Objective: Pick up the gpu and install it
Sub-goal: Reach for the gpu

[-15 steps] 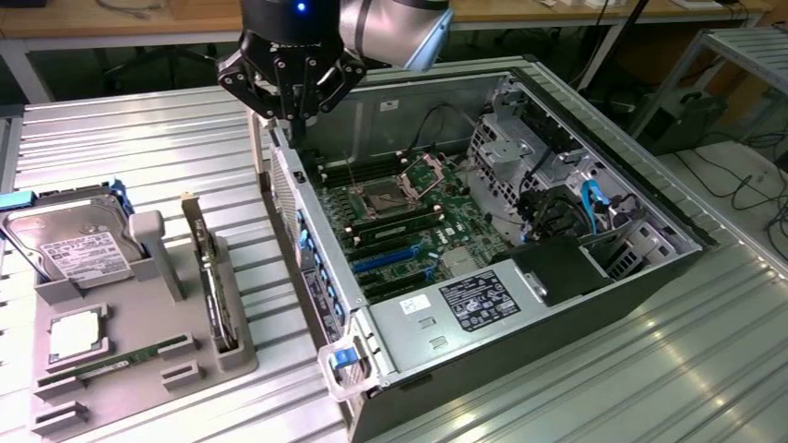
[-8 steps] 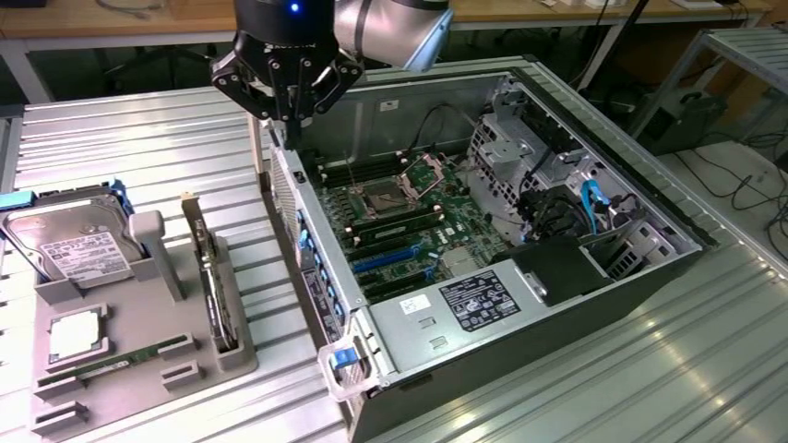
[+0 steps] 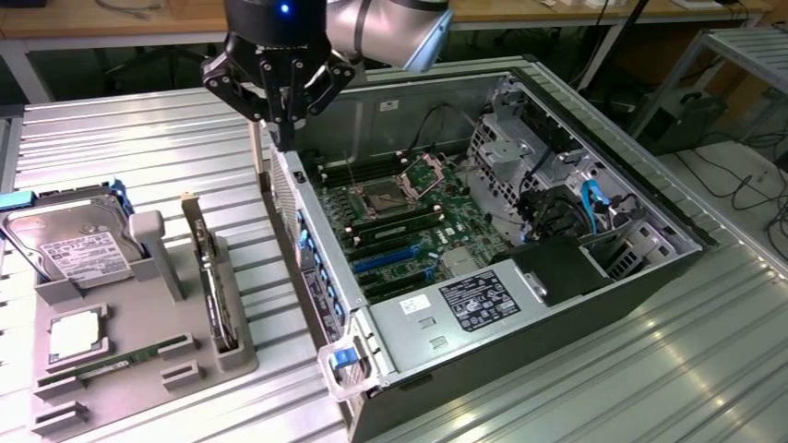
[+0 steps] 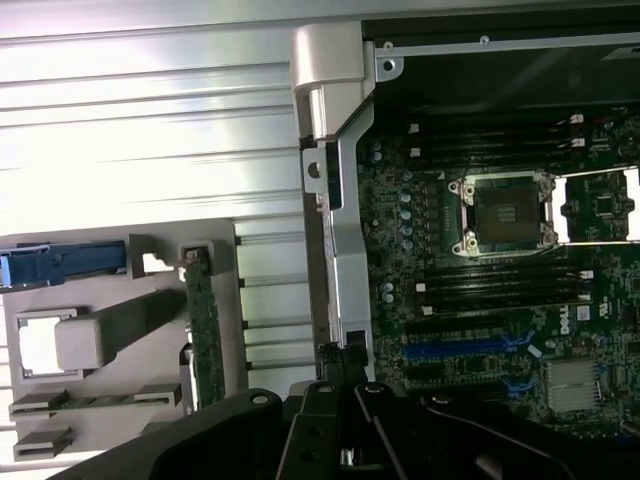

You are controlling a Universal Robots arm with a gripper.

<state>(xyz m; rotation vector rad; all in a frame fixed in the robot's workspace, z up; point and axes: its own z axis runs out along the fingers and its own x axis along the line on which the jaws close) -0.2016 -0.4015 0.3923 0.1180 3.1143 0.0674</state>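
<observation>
The gpu [image 3: 212, 286] stands on its long edge in a slot of the grey holder tray [image 3: 148, 369], on the exterior view's left. In the wrist view the gpu [image 4: 203, 315] appears as a thin green strip on the tray [image 4: 120, 400]. My gripper [image 3: 284, 140] hangs shut and holds nothing. It is above the left wall of the open computer case [image 3: 314, 277], up and to the right of the gpu and well apart from it. Its black fingers [image 4: 345, 450] come together over that case wall. The motherboard's blue slots [image 3: 394, 258] lie bare inside the case.
A silver hard drive [image 3: 74, 245], a processor chip [image 3: 74, 337] and a green memory stick [image 3: 111, 365] share the tray. Inside the case are the open processor socket [image 4: 505, 210], cables and a grey power supply [image 3: 493, 300]. Ribbed metal tabletop [image 3: 161, 138] surrounds everything.
</observation>
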